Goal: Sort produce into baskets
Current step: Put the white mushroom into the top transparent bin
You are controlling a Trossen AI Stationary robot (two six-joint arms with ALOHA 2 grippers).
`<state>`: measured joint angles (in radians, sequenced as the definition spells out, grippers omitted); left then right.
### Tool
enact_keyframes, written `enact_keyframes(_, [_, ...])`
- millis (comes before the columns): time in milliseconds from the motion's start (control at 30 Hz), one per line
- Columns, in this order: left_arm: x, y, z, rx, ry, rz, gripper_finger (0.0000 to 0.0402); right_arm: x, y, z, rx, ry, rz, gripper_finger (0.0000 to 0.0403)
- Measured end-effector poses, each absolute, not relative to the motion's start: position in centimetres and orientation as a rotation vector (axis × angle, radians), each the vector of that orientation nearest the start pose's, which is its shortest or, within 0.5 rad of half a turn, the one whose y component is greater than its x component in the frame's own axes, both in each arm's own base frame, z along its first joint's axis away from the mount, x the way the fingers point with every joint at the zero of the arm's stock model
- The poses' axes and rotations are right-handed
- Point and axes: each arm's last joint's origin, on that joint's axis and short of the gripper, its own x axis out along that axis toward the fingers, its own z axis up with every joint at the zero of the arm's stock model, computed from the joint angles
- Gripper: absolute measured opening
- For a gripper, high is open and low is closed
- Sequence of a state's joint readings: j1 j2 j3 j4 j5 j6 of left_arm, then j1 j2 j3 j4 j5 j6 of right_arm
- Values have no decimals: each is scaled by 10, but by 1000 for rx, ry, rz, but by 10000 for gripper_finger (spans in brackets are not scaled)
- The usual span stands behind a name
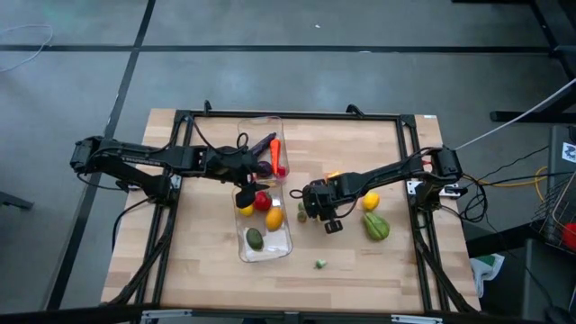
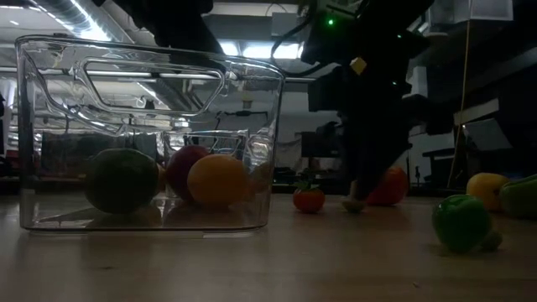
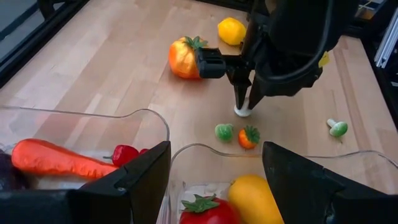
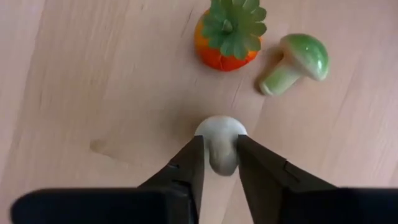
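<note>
1. Wooden table [image 1: 207, 265] under both arms, carrying produce and two clear bins.
2. Near basket [image 1: 286, 245] left of table centre, holding a green avocado [image 1: 255, 238], a yellow lemon [image 1: 274, 216] and a red tomato [image 1: 262, 201].
3. Far basket [image 1: 261, 123] end to end with the near one, holding an orange carrot [image 3: 53, 159] and a small red piece [image 3: 124, 153].
4. Left tool [image 1: 251, 187] poised over the seam between the two bins, fingers [image 3: 134, 180] spread wide apart, nothing between them.
5. Right tool [image 4: 219, 163] lowered to the table just right of the near basket, fingers closed in against a small white mushroom [image 4: 220, 140], touching it on both sides.
6. Large green pepper [image 1: 376, 226] on the table right of the right tool; yellow lemon [image 1: 370, 201] just beyond it.
7. Orange pepper [image 3: 184, 57] with green top lying on the table behind the right tool.
8. Small orange piece with green leaves [image 4: 227, 34] and a small green mushroom [image 4: 295, 62] side by side, just past the white mushroom, apart from it.
9. Another tiny green mushroom [image 1: 320, 264] alone near the front edge of the table.
</note>
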<state>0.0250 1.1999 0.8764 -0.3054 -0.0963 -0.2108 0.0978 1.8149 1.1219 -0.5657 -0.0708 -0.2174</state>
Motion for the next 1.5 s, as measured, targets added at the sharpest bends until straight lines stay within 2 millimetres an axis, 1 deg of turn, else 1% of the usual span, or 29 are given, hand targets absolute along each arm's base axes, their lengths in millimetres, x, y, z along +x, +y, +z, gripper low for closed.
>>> enact_keyframes(267, [254, 9, 272, -181, 614, 183, 250, 340, 35, 160, -206, 1234, 281, 49])
enact_keyframes(467, [254, 9, 272, -181, 612, 183, 250, 347, 35, 171, -243, 1214, 241, 42])
enact_keyframes(567, [254, 9, 272, -180, 612, 183, 250, 351, 34, 181, -321, 1206, 233, 46])
enact_keyframes(667, [254, 9, 272, -180, 612, 183, 250, 358, 32, 194, -421, 1191, 205, 47])
enact_keyframes(833, [254, 9, 272, -180, 612, 182, 250, 372, 28, 220, -626, 1112, 98, 48])
enact_keyframes(900, [254, 9, 272, -180, 612, 182, 250, 379, 23, 229, -676, 1061, 51, 48])
enact_keyframes(967, [254, 9, 272, -180, 612, 183, 250, 385, 15, 235, -688, 1010, 22, 48])
enact_keyframes(1067, [254, 9, 272, -180, 612, 183, 250, 394, -1, 243, -671, 920, -42, 48])
enact_keyframes(1200, [254, 9, 272, -180, 612, 182, 250, 400, -23, 249, -630, 837, -107, 48])
enact_keyframes(1267, [254, 9, 272, -173, 613, 180, 250, 401, -33, 250, -593, 808, -78, 48])
enact_keyframes(1367, [254, 9, 272, -163, 614, 177, 250, 401, -47, 247, -521, 785, 23, 49])
enact_keyframes(1500, [254, 9, 272, -163, 614, 177, 250, 402, -59, 239, -439, 783, 86, 49])
